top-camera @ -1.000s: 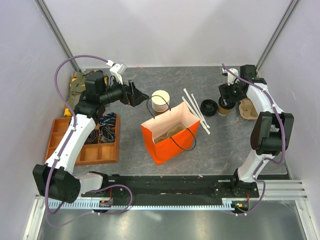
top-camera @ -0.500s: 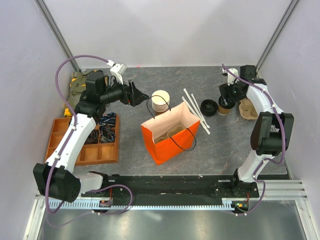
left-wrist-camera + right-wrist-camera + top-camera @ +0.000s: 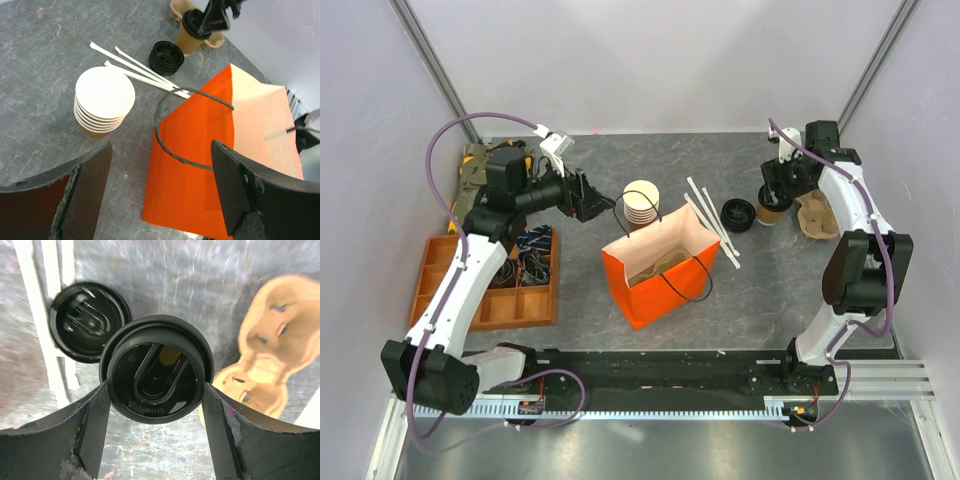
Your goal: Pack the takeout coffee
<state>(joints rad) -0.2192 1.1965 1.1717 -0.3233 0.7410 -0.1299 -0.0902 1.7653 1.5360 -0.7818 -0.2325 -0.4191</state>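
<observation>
Straddling the upright takeout coffee point(image 3: 157, 371) with the right tool point(image 3: 155, 390) near the surface's point(image 3: 770, 290) far-right corner; cannot tell if gripped.

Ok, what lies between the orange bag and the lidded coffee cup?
In the top view, white sticks and a loose black lid lie between them.

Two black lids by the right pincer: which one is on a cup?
The lid inside the right pincer; it caps the tan cup. The other lid lies loose on the table beside the straws, no cup under it.
</observation>
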